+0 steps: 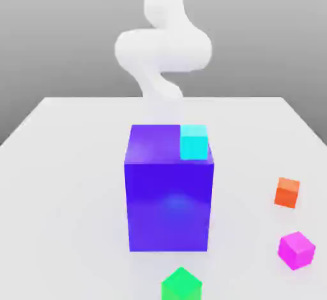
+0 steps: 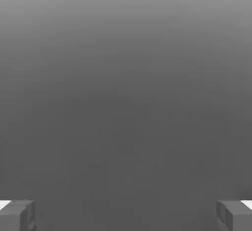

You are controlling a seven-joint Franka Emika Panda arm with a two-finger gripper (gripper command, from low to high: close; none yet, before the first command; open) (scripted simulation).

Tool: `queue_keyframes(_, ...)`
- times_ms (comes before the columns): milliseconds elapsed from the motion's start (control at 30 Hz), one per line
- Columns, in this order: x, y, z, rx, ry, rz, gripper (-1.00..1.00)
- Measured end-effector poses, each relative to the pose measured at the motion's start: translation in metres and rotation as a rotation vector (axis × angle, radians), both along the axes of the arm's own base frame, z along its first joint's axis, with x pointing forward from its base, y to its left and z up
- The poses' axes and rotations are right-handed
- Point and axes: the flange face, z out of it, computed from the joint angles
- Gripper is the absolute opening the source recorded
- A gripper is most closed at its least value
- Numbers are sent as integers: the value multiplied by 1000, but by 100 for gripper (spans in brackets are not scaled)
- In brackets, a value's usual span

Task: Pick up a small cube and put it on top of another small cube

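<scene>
- The end effector (image 2: pixel 126 215) is wide open; its two fingers (image 2: pixel 17 215) stand far apart and hold nothing.
- The small magenta-pink cube (image 1: pixel 296 249) lies on the white counter (image 1: pixel 64 196), well apart from the big blue-purple block (image 1: pixel 169 190), toward the exterior view's right.
- A small cyan cube (image 1: pixel 194 142) sits on top of this block.

Exterior view: bright, flat, even light, no clear source. Table (image 1: pixel 57 165) nearly blown out white, shadows barely there. Arm (image 1: pixel 163 46) washed out and soft-edged against the grey backdrop. Big block (image 1: pixel 169 206) glossy, with a pale sheen on its front and top. Edges soft throughout, mild blur. Hand view: dim grey gradient, lighter on one side; fingertips (image 2: pixel 17 215) lit pale at the corners.
</scene>
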Motion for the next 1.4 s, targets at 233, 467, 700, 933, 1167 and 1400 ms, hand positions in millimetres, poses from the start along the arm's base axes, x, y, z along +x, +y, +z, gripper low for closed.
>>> queue_keyframes(233, 67, 66, -110, -222, 164, 387, 0)
queue_keyframes(467, 91, 137, -231, -411, 298, 800, 0)
queue_keyframes(700, 71, 211, -357, -571, 403, 1258, 0)
queue_keyframes(933, 26, 249, -479, -674, 487, 1678, 0)
queue_keyframes(1167, 20, 252, -543, -681, 492, 1718, -100)
queue_keyframes(1400, 20, 252, -527, -681, 494, 1719, -100)
